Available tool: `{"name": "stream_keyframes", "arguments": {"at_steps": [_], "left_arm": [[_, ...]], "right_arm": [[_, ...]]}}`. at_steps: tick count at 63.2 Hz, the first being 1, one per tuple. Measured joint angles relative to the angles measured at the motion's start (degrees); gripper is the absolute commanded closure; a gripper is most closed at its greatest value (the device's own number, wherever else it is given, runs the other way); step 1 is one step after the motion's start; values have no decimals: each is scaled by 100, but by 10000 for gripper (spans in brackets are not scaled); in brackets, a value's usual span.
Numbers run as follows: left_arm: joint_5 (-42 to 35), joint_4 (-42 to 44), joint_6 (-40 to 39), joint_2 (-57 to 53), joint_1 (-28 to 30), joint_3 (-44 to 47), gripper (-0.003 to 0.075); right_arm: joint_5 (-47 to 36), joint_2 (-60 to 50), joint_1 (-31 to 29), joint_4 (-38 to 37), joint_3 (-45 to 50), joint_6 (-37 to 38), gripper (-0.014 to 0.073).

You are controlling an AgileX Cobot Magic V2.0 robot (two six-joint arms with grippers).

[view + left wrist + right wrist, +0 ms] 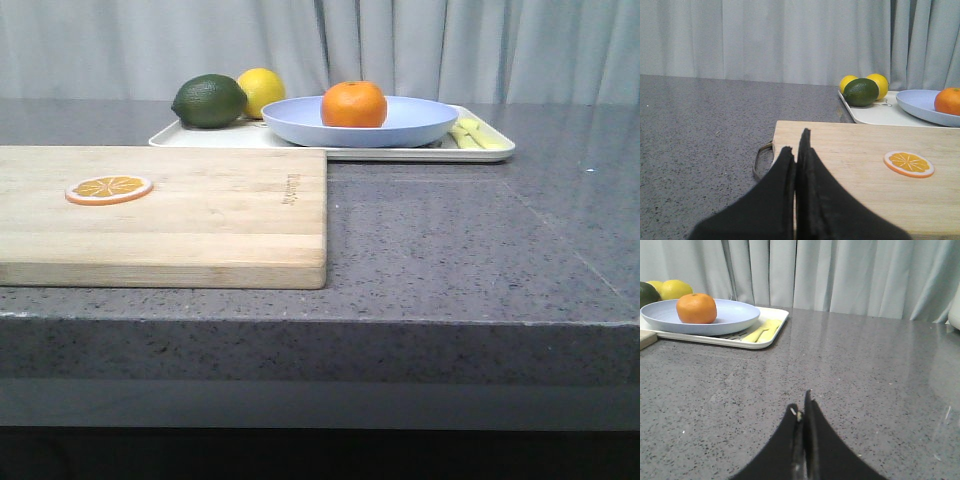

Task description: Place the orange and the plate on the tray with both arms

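- Plainly, you are at the tail end of this job: the orange [353, 104] already sits in the plate [420, 122], and the plate rests on the tray [340, 151] at the far side of the counter [470, 240].
- Judging from how things lie, nothing is left to carry; your next move calls only for keeping both arms clear of the tray, or parking them.
- Your left gripper [796, 155] has its fingers pressed together with nothing between them; it hangs over the near corner of the wooden cutting board [200, 215], well apart from the tray.
- Your right gripper [803, 412] is likewise closed and empty, low over bare counter, with the tray well ahead of it.
- Neither arm shows in the front view, so you are well back from the work.
- Look at the orange: round, slightly flattened, bright and even in colour, sitting upright near the middle of the plate and not touching its rim.
- The plate is pale lavender-blue, wide and shallow, and takes up the right-hand part of the tray; it looks level.
- On the left part of the tray you also have a dark green avocado [209, 101] and a lemon [262, 90] behind it, both just beside the plate.
- An orange slice [109, 188] lies flat on the cutting board; leave it, as it is no part of your task.
- Yellow marks [475, 134] show at the tray's right corner, partly hidden by the plate.
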Motion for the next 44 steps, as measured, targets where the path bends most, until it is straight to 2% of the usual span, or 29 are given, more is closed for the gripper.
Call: {"name": "stream_keyframes", "arguments": {"at_steps": [11,44], "left_arm": [[0,0,0,0,0,0,740],[0,0,0,0,0,0,740]], "right_arm": [[-12,0,0,0,0,449,711],[-12,0,-170,0,0,502,711]]}}
